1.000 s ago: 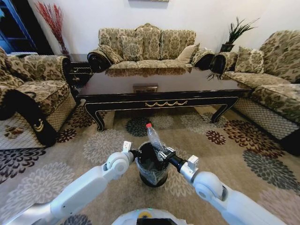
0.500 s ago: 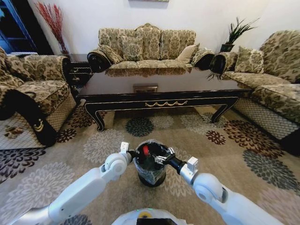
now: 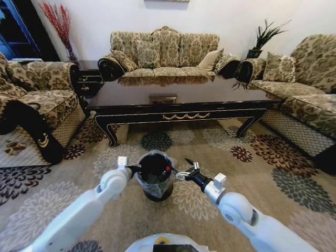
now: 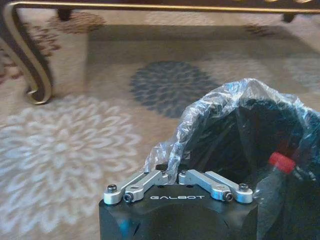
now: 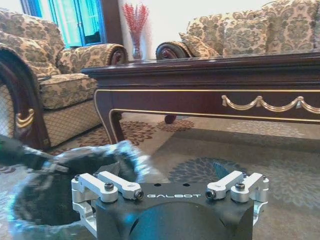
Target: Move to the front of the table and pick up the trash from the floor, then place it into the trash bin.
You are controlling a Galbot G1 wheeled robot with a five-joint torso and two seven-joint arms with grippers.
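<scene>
The black trash bin (image 3: 153,178) with its crinkled clear bag stands on the flowered carpet floor (image 3: 247,178), in front of the long dark table (image 3: 210,93). My left gripper (image 3: 132,169) is shut on the bag at the bin's rim (image 4: 172,162). The trash, a clear plastic bottle with a red cap (image 4: 281,162), lies inside the bin, and its cap (image 3: 167,169) shows at the rim. My right gripper (image 3: 183,170) hangs open and empty just beside the bin's right edge. In the right wrist view the bin (image 5: 60,192) sits at the lower left, beside that gripper's left finger.
Patterned sofas (image 3: 163,50) ring the table: an armchair (image 3: 37,100) on the left and a sofa (image 3: 307,89) on the right. The table's curved gold-trimmed leg (image 4: 30,75) stands close beyond the bin. Open carpet lies on both sides of the bin.
One second ago my right gripper held the bottle over the bin. It has let go, the bottle dropped in, and the gripper drew back right. The bin and left gripper shifted left.
</scene>
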